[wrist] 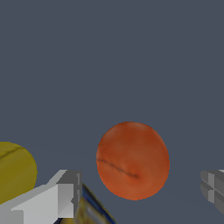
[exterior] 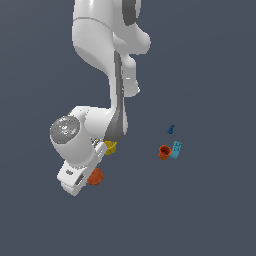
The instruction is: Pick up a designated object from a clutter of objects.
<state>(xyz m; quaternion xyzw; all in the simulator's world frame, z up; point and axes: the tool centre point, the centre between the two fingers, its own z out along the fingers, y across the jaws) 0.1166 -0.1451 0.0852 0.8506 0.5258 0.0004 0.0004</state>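
The designated object, an orange-red ball (wrist: pixel 132 160), lies on the dark floor below and between my two grey fingers (wrist: pixel 65 192), with a gap on each side. My gripper (wrist: pixel 138 184) is open and still above the ball, not touching it. In the exterior view the ball (exterior: pixel 96 176) peeks out beside the white hand, where the gripper (exterior: pixel 89 178) hangs at the lower left. The rest of the clutter of objects is spread around it: a yellow cup (exterior: pixel 110 146) sits close behind the hand, also seen as the yellow cup (wrist: pixel 15 170) in the wrist view.
Toward the exterior view's right stand a small orange-red cup (exterior: pixel 164 151), a light-blue block (exterior: pixel 176 149) touching it, and a tiny dark-blue cone (exterior: pixel 171 129). A yellowish box with a blue edge (wrist: pixel 89 211) shows partly behind one finger.
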